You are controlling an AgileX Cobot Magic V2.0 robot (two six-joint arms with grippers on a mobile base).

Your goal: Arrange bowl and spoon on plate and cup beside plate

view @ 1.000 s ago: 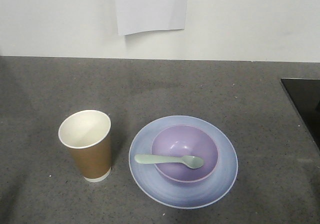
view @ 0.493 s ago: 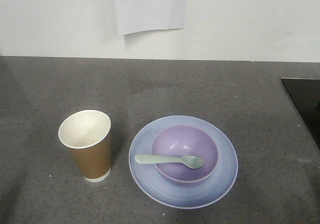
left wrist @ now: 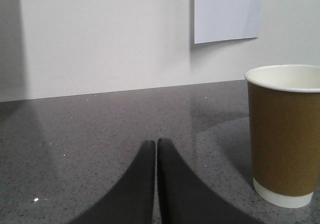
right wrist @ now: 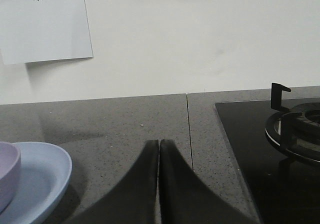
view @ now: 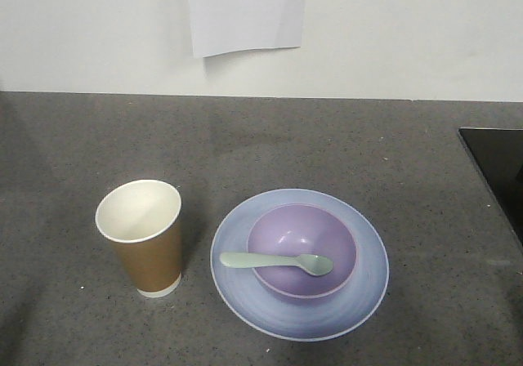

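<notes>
The left end effector (left wrist: 157,149) was closed, its two dark fingers pressed together and holding nothing, low over the table (view: 73,153); the right end effector (right wrist: 159,149) was likewise closed and empty. From the left one the cup (left wrist: 285,134) stood upright just ahead and to its right; from the right one the plate (right wrist: 35,184) lay ahead and to its left, so each arm was nearer its own thing. In the front view the bowl (view: 310,235) sat on the plate (view: 364,301), the spoon (view: 276,261) lay across the bowl's left rim, its handle pointing left toward the cup (view: 147,243); the cup stood beside the plate, apart from it; the layout looked finished, so no grasp seemed called for. Neither arm showed in the front view; the right wrist view cut off most of the plate and bowl (right wrist: 7,176) and hid the spoon.
</notes>
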